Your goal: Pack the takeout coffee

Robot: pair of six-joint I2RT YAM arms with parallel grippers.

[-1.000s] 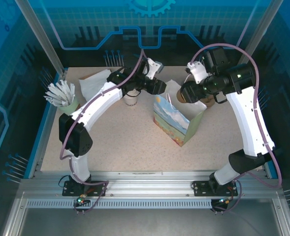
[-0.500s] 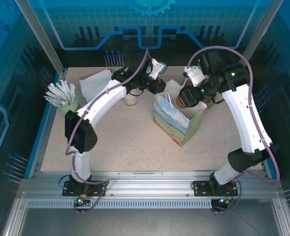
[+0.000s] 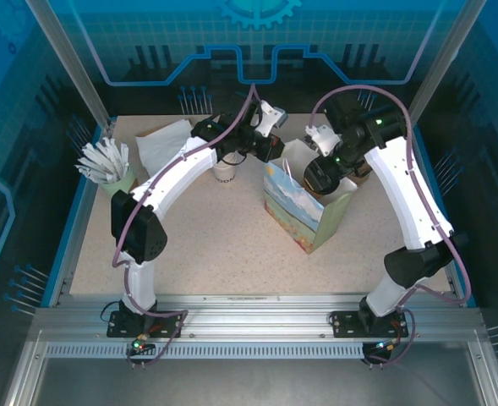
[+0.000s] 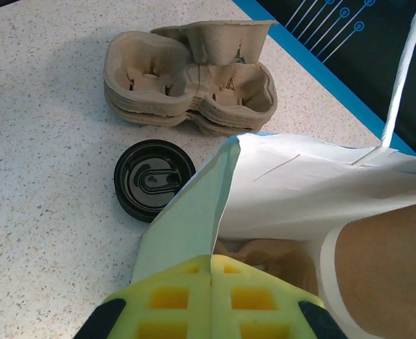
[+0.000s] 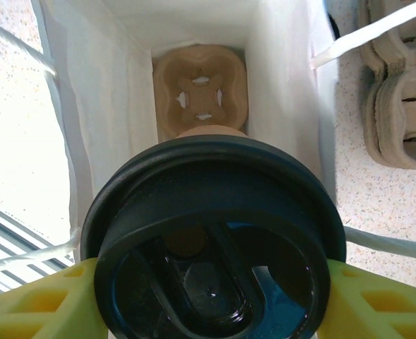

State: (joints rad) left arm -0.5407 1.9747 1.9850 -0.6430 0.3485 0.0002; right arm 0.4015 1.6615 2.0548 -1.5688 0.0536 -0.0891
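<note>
Holding: my right gripper [image 5: 211,300] clamps the takeout coffee [image 5: 215,176] by its black lid, both yellow fingers [image 5: 42,304] against the rim.
Coffee position: lower centre of the right wrist view, over the open paper bag [image 5: 102,106].
Bag floor: a pulp carrier [image 5: 200,95], upper centre.
My left gripper [image 4: 211,282]: closed, pinching the bag's edge, bottom centre.

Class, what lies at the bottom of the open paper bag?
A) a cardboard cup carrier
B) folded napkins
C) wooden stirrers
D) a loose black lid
A: past the coffee cup, the right wrist view shows a brown cup carrier on the floor of the bag.
</note>
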